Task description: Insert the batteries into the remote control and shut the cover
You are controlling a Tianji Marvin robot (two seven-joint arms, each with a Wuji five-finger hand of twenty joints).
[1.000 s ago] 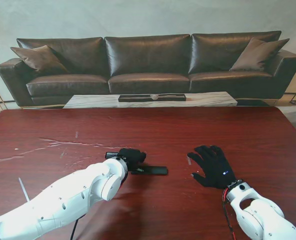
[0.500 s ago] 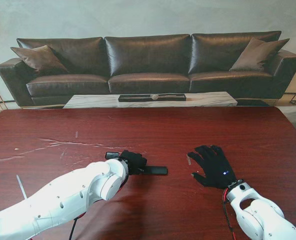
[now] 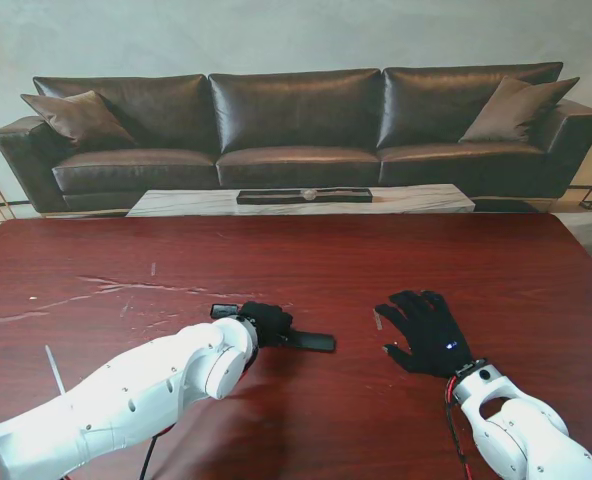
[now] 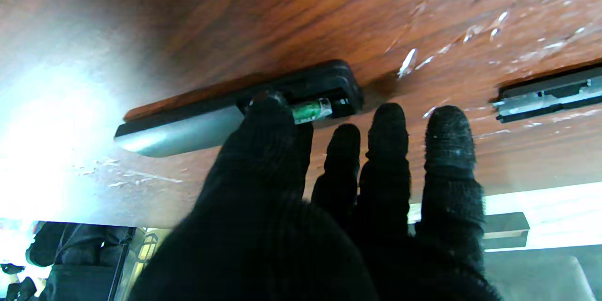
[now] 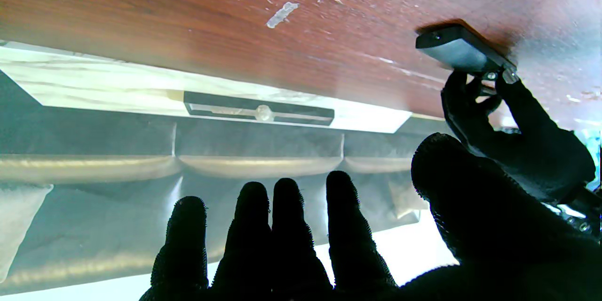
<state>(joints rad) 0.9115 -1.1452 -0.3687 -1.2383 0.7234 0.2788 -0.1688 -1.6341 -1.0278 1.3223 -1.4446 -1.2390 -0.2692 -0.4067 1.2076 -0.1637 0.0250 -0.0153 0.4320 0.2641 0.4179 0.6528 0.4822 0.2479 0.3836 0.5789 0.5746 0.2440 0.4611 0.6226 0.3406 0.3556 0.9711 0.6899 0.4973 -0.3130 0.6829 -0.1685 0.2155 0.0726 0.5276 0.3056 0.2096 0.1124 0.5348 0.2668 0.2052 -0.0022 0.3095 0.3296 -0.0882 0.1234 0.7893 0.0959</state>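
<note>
Two glossy white robot arms with rounded, segmented shells enter the stand view from 7 and 5 o'clock, the left arm (image 3: 126, 400) dotted with small dark screw holes and ending in a large disc-shaped joint. Each arm carries a five-finger hand in a black knitted glove, the left hand (image 3: 266, 322) and the right hand (image 3: 426, 330), whose coarse weave shows on the fingertips (image 4: 449, 124) up close. A red cable and a black one run along the right arm (image 3: 521, 435), and a small blue light shows on the back of the right hand.
</note>
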